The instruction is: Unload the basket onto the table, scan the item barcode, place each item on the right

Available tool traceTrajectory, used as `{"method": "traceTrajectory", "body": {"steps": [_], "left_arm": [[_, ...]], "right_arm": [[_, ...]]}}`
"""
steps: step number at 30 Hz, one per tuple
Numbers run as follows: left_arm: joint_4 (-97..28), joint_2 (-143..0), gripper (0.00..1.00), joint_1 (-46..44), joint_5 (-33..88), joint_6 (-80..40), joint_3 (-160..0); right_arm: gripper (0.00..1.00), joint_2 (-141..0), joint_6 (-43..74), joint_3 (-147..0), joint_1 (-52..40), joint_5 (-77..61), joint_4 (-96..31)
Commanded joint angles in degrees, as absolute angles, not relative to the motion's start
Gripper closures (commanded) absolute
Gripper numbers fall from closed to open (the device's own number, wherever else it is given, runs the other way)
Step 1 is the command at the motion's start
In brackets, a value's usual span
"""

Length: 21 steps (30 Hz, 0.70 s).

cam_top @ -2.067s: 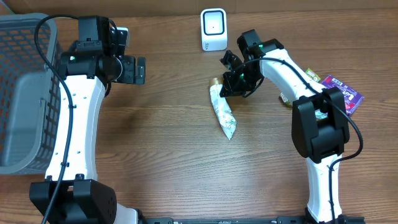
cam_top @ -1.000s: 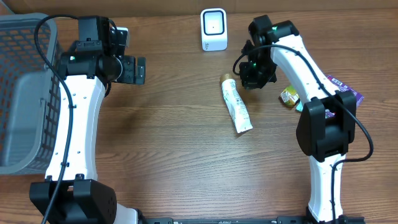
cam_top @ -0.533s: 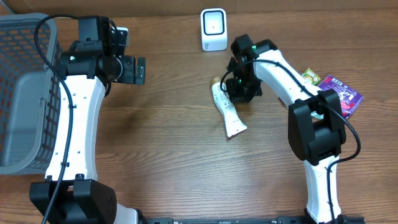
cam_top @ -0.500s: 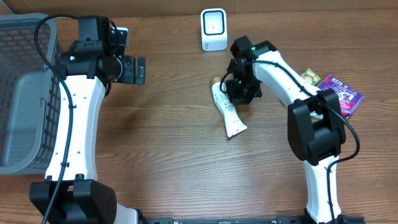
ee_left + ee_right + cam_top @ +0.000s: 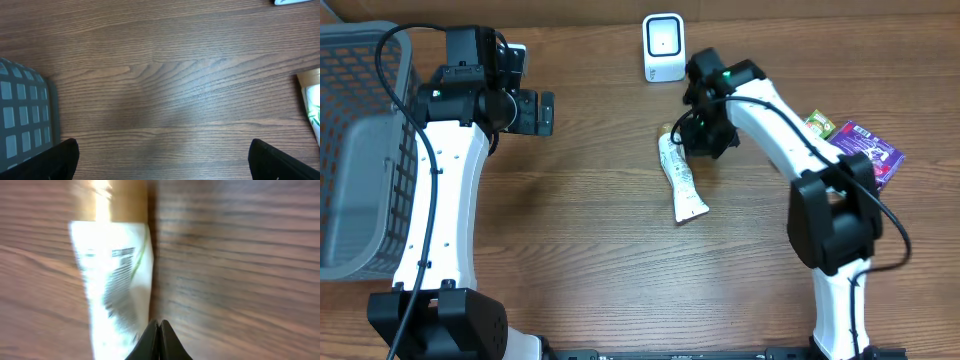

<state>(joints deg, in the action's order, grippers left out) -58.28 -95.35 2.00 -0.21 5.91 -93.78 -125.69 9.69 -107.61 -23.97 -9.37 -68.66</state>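
Observation:
The item, a white tube [image 5: 680, 175] with a gold cap, lies flat on the wooden table below the white barcode scanner [image 5: 663, 47]. My right gripper [image 5: 697, 137] is shut, and its closed tips rest against the tube's right side near the cap. In the right wrist view the tube [image 5: 115, 290] is blurred, with printed text facing up, just left of the closed right gripper [image 5: 160, 326]. My left gripper [image 5: 538, 112] hovers open and empty to the far left. In the left wrist view the left gripper [image 5: 162, 162] spans bare wood, and the tube's cap end [image 5: 312, 95] shows at the right edge.
A grey mesh basket [image 5: 360, 150] stands at the left edge, also visible as the basket [image 5: 20, 120] in the left wrist view. Purple and green snack packets [image 5: 868, 152] lie at the right, behind the right arm.
The right gripper, still shut, swept left from beside the tube and nudged it. The tube slid left and its flat end swung left. The left arm stayed still.

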Motion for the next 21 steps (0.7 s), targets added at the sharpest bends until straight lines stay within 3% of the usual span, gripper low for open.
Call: {"method": "traceTrajectory", "body": {"steps": [1,21], "left_arm": [[-58.24,-94.06,0.00,2.22,-0.19,4.91,-94.19],[-58.24,-94.06,0.00,2.22,-0.19,4.91,-94.19]], "right_arm": [[0.96,-120.60,12.97,-109.89,-24.45,-7.53,-68.88],[0.96,-120.66,16.38,-101.69,-27.46,-9.54,-62.17]]}}
